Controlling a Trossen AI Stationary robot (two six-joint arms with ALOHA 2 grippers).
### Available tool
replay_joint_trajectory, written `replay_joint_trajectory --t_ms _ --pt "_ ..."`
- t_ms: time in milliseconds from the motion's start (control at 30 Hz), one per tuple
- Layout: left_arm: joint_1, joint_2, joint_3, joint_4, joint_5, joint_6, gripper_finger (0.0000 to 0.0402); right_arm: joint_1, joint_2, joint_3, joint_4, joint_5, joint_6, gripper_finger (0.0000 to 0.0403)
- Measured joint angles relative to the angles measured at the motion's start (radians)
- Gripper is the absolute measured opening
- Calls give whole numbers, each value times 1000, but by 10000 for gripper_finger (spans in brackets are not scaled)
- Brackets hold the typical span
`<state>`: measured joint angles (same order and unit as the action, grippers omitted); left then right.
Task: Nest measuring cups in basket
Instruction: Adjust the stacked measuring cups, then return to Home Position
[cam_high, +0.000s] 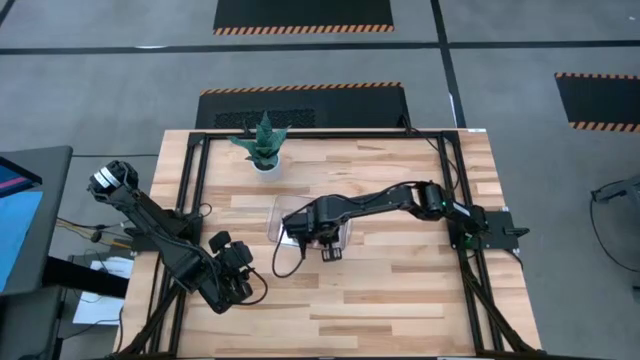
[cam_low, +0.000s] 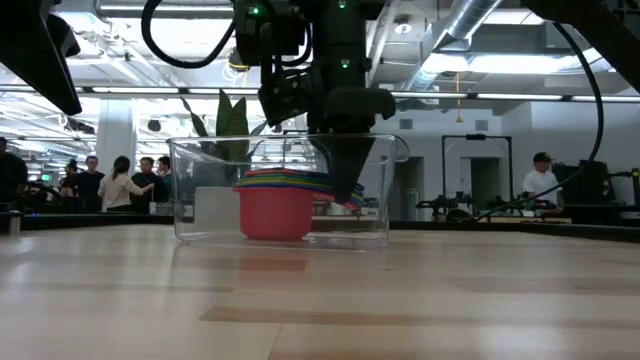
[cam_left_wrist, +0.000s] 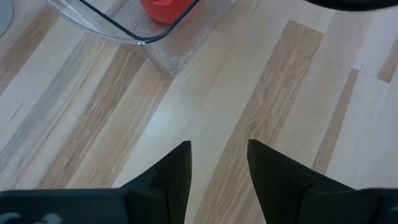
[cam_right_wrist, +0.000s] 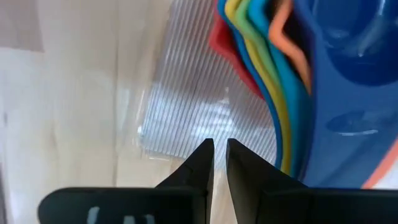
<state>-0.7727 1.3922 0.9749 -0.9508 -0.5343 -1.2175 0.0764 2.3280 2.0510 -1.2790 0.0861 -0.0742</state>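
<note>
No readable text anywhere in these views. Nothing legible on the basket (cam_low: 285, 195), no markings made out on the nested cups (cam_low: 275, 205) inside it. The striped floor mats (cam_high: 303, 16) beyond the bench (cam_high: 400, 300) carry only orange-and-black hazard stripes, no words. The screen (cam_high: 18, 215) off the bench's left edge shows colour but no letters that can be read. In the room behind the basket, the walls and fittings are too far off to read any sign.
</note>
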Motion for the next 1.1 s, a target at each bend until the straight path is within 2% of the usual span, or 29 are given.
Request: replay_joint_trajectory --t_ms 400,633,833,1100 --pt "0 0 0 0 0 -1 143 -7 0 0 6 163 131 66" --pt "0 0 0 0 0 -1 143 -2 0 1 -10 135 102 66" --pt "0 0 0 0 0 2 143 1 -3 1 -65 13 17 66" --pt "0 0 0 0 0 2 143 -3 -73 46 -87 17 28 66"
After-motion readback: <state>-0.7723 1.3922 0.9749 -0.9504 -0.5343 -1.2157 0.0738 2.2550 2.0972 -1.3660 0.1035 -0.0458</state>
